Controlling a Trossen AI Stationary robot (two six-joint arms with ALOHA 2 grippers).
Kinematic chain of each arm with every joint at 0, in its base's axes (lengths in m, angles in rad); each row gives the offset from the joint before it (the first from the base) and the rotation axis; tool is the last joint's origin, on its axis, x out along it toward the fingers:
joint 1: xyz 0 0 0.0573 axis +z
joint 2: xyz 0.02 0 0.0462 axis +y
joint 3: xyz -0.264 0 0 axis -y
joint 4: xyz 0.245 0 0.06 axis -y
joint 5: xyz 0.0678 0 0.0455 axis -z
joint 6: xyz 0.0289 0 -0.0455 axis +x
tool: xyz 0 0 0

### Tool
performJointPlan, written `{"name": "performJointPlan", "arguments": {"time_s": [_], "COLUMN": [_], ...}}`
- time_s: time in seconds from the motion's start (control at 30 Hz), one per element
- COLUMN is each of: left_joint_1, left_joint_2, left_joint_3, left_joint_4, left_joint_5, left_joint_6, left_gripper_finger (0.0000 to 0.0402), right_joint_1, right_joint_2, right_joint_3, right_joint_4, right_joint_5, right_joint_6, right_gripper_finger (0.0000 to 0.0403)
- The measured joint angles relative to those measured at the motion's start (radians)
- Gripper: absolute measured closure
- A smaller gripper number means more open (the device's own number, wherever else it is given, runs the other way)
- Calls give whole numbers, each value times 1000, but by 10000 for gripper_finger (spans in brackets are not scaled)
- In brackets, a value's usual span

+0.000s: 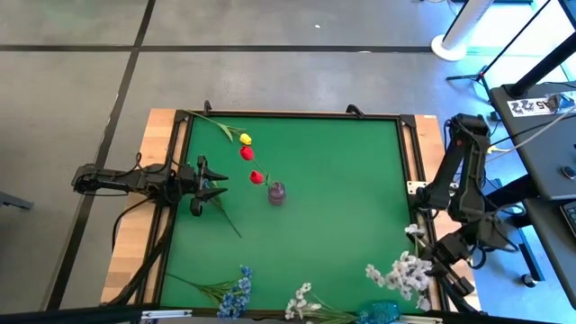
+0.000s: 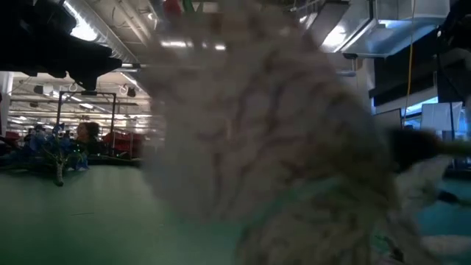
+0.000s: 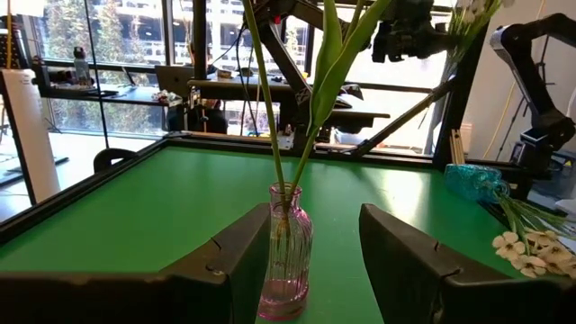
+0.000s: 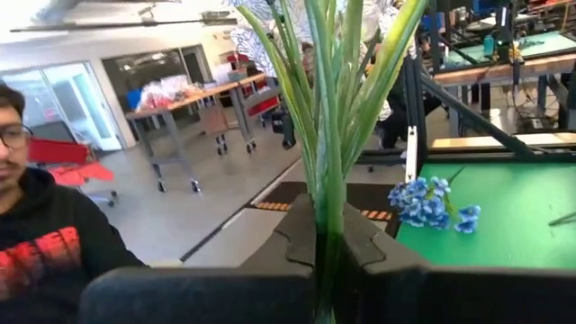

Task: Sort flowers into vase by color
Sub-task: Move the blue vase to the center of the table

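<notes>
A pink glass vase (image 1: 276, 193) (image 3: 286, 261) stands mid-table with thin green stems and leaves (image 3: 306, 108) in its neck and a red flower (image 1: 256, 177) leaning from it. Another red flower (image 1: 247, 153) and a yellow one (image 1: 245, 139) show beyond. My left gripper (image 1: 220, 183) (image 3: 315, 216) is open at the table's left, short of the vase. My right gripper (image 1: 435, 267) (image 4: 328, 243) is over the near right corner, shut on a white flower spray (image 1: 402, 272), whose blurred blossoms (image 2: 257, 125) fill the low view. My right gripper pinches the white spray's bunched green stems (image 4: 328, 211) between its two fingers, which lie level and across the stems. The blossoms (image 1: 402, 272) stick out from the gripper toward the table's left. The stems' cut end is hidden below the fingers.
A blue spray (image 1: 236, 292) (image 4: 430, 202) and a white spray (image 1: 301, 303) lie along the near edge, with a teal vase (image 1: 382, 310) (image 3: 472, 180) beside them. A loose stem (image 1: 225, 214) lies near my left gripper. A person (image 4: 27, 225) stands off the table.
</notes>
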Motion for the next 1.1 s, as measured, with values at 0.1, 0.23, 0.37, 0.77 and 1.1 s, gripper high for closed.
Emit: {"name": "performJointPlan", "arguments": {"time_s": [0.1, 0.23, 0.37, 0.77, 1.1], "left_joint_1": [0, 0, 0, 0, 0], "left_joint_2": [0, 0, 0, 0, 0], "left_joint_3": [0, 0, 0, 0, 0], "left_joint_4": [0, 0, 0, 0, 0], "left_joint_5": [0, 0, 0, 0, 0], "left_joint_6": [0, 0, 0, 0, 0], "left_gripper_finger": [234, 234, 234, 234, 234], "right_joint_1": [0, 0, 0, -174, -479], "right_joint_2": [6, 8, 9, 116, 110], "right_joint_3": [0, 0, 0, 0, 0], "right_joint_4": [1, -2, 15, 288, -322], "right_joint_5": [0, 0, -10, -160, -108], "right_joint_6": [0, -29, -55, -284, 82], "right_gripper_finger": [395, 397, 397, 396, 396]}}
